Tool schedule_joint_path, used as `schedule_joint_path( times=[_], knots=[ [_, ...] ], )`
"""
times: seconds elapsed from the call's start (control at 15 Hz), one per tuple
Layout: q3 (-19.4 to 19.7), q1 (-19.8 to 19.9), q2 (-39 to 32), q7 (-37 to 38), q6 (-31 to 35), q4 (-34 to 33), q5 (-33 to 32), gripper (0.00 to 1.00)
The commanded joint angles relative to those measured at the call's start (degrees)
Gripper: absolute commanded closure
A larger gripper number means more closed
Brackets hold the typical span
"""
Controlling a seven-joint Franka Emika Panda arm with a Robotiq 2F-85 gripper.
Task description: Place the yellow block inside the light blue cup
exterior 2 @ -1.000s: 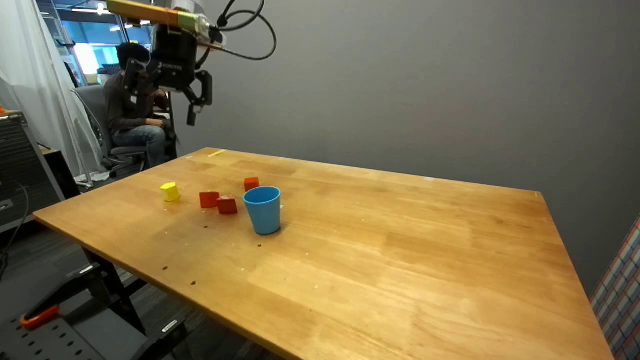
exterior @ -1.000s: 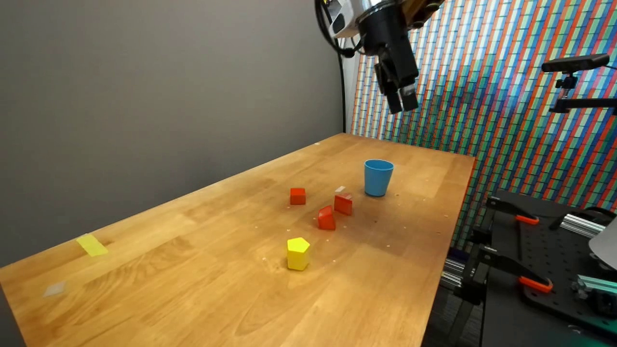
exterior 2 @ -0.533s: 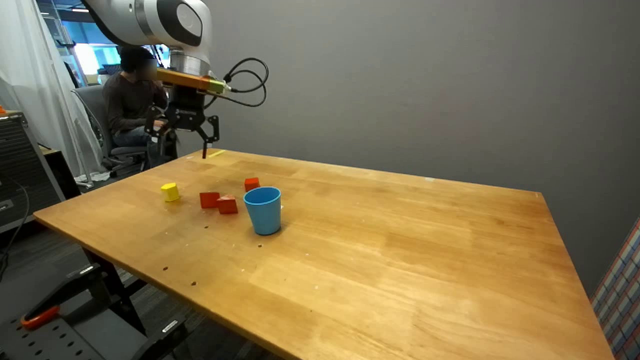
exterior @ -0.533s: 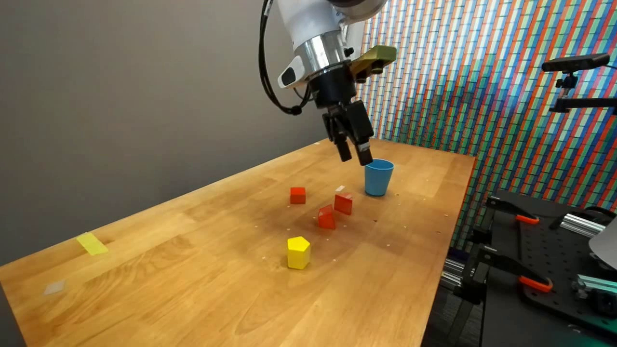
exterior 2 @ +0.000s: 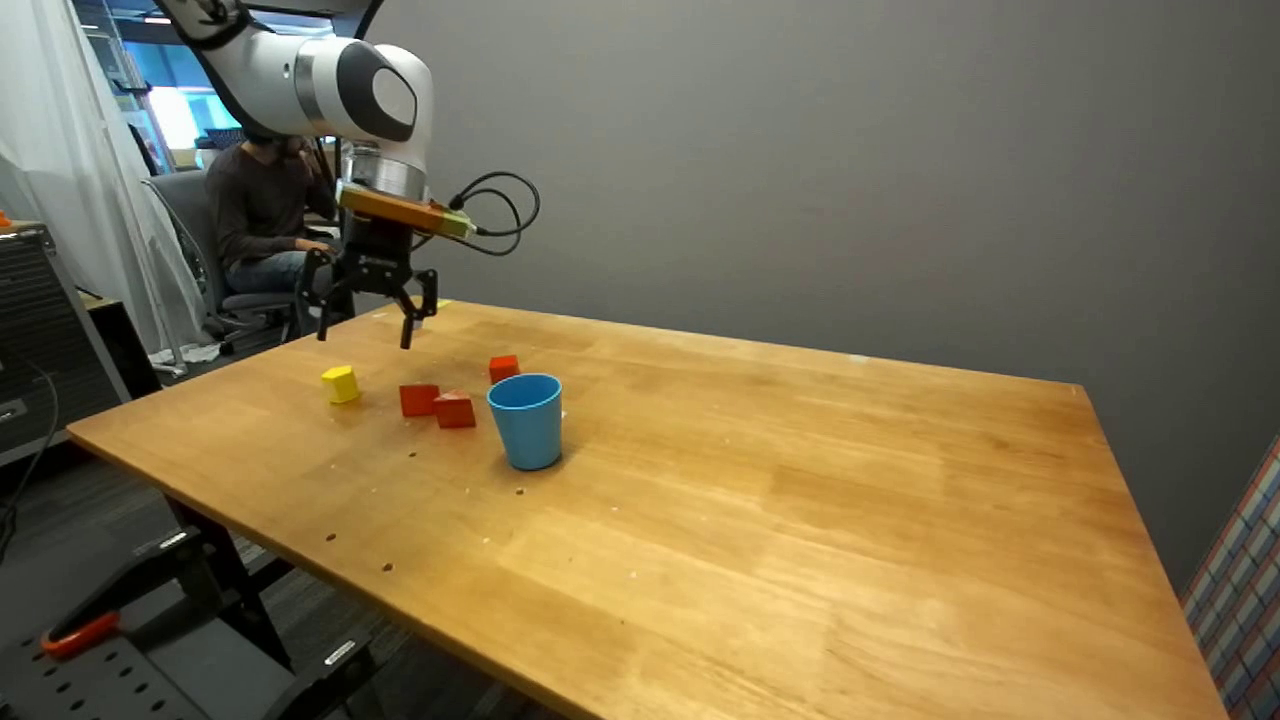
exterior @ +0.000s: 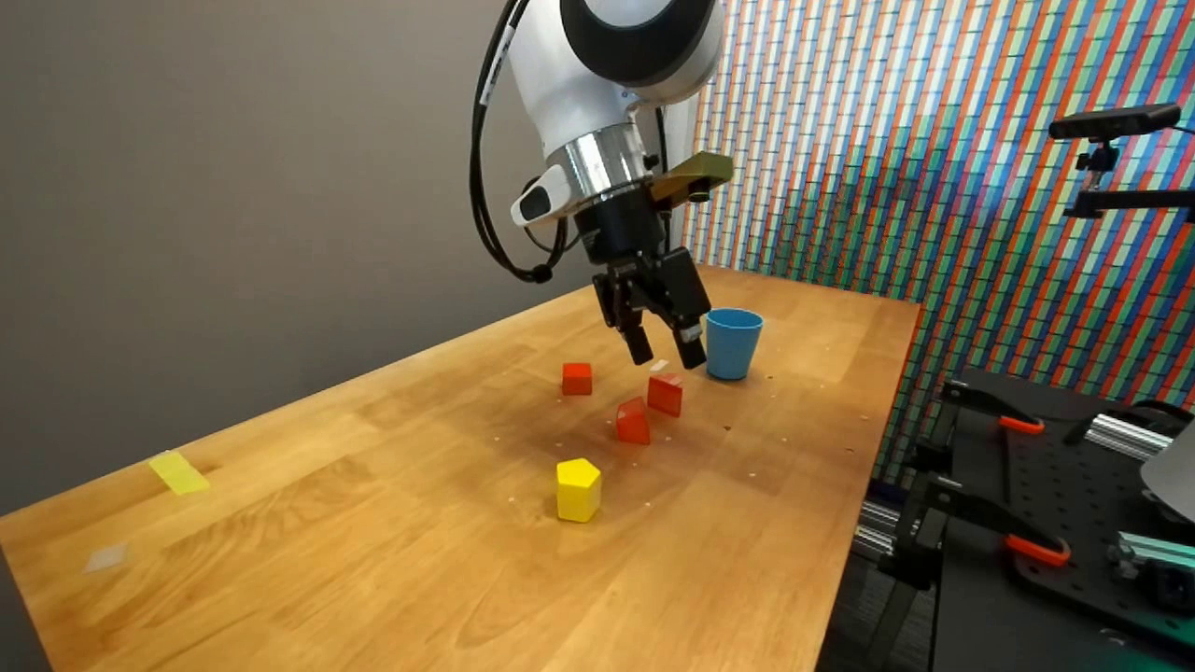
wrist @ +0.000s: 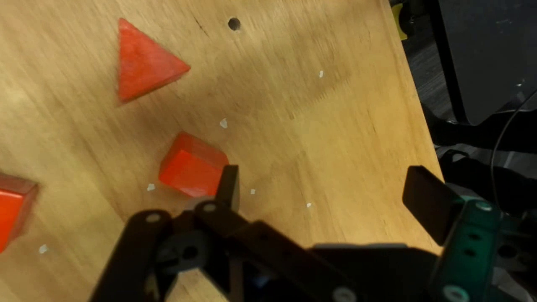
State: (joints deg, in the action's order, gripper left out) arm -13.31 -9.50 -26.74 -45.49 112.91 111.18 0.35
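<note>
One yellow block (exterior: 579,493) is sitting on the tabletop (exterior 2: 780,500), well apart from the light blue cup (exterior 2: 528,428). I'm holding the gripper (exterior 2: 364,340) aloft, jaws wide and empty, so I'm judging grasp, carry and release all undone.

Place: looks like a robotics lab
Arm (exterior: 579,93): white, cabled, above wooden bench (exterior 2: 800,500)
Camera (exterior: 1116,121): on a black bracket (exterior: 1144,201)
Plate (exterior: 1064,495): perforated, orange-tipped clamps (exterior: 990,514) at its edge
Person (exterior 2: 250,210): seated in grey chair (exterior 2: 188,215), near white curtain (exterior 2: 60,150)
</note>
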Motion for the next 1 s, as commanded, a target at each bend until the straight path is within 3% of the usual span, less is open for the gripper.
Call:
schedule_joint_path(
  times=[0.0, 0.2, 0.47, 0.73, 0.93],
  knots=[
    [-0.61, 0.49, -0.39, 0.14, -0.24, -0.39, -0.26, 0.00],
    [-0.60, 0.49, -0.44, -0.08, -0.51, -0.72, -0.26, 0.00],
    [-1.39, -1.25, -3.88, 1.95, 18.75, -0.79, -0.81, 0.00],
    [-4.93, -1.88, -6.20, 3.78, 34.97, 0.95, 1.13, 0.00],
    [-8.95, -0.86, -9.39, 4.77, 41.38, 1.79, 3.19, 0.00]
  ],
)
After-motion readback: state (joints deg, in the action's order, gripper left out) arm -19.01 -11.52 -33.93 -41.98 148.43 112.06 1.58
